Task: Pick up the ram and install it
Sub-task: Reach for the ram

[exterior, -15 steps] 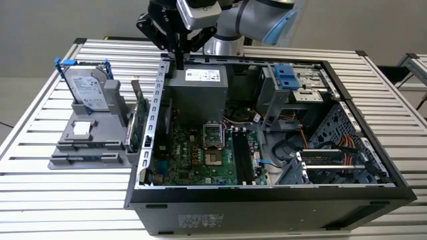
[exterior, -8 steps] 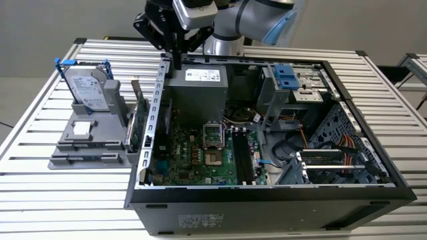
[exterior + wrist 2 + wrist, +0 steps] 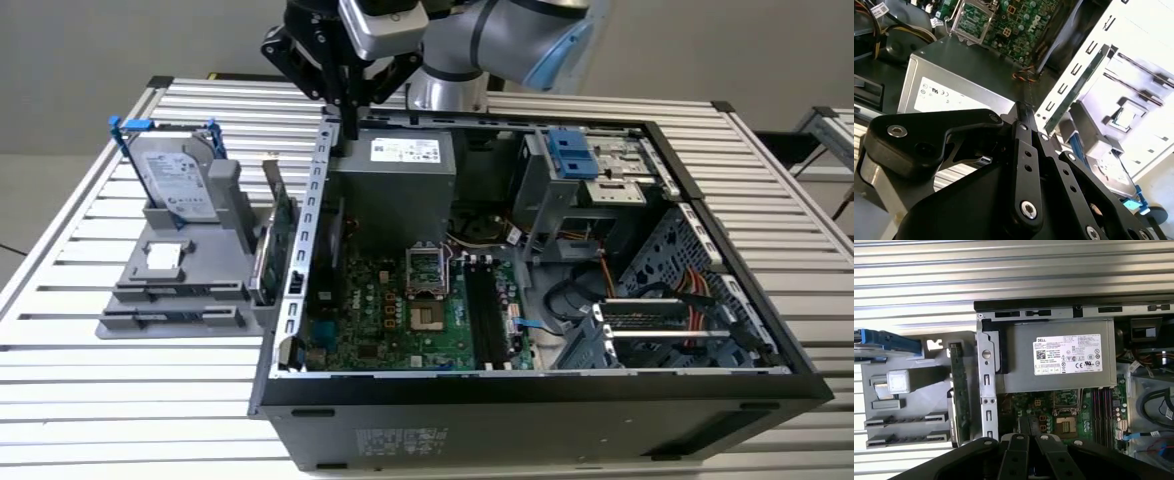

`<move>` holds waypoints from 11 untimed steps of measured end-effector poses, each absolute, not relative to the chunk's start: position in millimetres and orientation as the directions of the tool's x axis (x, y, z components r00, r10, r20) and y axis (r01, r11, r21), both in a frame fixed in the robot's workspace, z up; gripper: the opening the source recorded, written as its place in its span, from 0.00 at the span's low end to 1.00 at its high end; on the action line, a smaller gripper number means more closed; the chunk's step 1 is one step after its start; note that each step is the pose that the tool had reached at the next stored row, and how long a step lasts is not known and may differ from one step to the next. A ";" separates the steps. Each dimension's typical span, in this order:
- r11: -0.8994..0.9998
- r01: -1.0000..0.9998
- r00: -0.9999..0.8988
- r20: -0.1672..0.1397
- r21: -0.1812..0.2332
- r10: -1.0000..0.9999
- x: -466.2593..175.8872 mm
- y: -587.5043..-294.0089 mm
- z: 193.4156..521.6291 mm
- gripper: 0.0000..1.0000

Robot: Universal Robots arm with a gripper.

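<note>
**Gripper** (image 3: pixel 350 125): matt black linkage arms with silver bolt heads. The fingers are closed together. It hangs over the far corner of the case at the exterior view's left, beside the power supply.

**Ram** (image 3: pixel 956 370): slim bluish-green board stick, standing on edge in the holder, just beside the case's outer wall and apart from the gripper.

**Holder** (image 3: pixel 174 300): grey moulded plastic with stepped slots, at the exterior view's left of the case.

**Hard drive** (image 3: pixel 174 175): silver metal with a white label and a blue bracket, upright at the holder's far end.

**Expansion card** (image 3: pixel 263 265): larger green board, on edge, nearer than the ram.

**Computer case** (image 3: pixel 534 385): black and open, with a perforated metal wall.

**Motherboard** (image 3: pixel 400 310): green, inside the case.

**Power supply** (image 3: pixel 394 175): grey metal box with a white printed label.

**Table** (image 3: pixel 134 400): ribbed aluminium slats.
</note>
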State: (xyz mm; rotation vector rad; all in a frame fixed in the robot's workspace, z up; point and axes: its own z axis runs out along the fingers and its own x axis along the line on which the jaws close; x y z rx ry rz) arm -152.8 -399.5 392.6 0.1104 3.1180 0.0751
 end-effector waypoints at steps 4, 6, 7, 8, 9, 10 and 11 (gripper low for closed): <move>0.996 0.070 -0.997 -0.019 0.049 0.071 -154.9 -399.5 392.6 0.00; 0.996 0.070 -0.997 -0.019 0.049 0.071 -156.0 -399.6 392.6 0.00; 0.996 0.070 -0.997 -0.019 0.049 0.071 -156.6 -399.6 392.6 0.00; 0.996 0.070 -0.997 -0.019 0.049 0.071 -157.1 -399.6 392.6 0.00; 0.996 0.070 -0.997 -0.019 0.049 0.071 -157.6 -399.7 392.6 0.00; 0.996 0.070 -0.997 -0.019 0.049 0.071 -158.1 -399.7 392.6 0.00; 0.996 0.070 -0.997 -0.019 0.049 0.071 -158.8 -399.8 392.6 0.00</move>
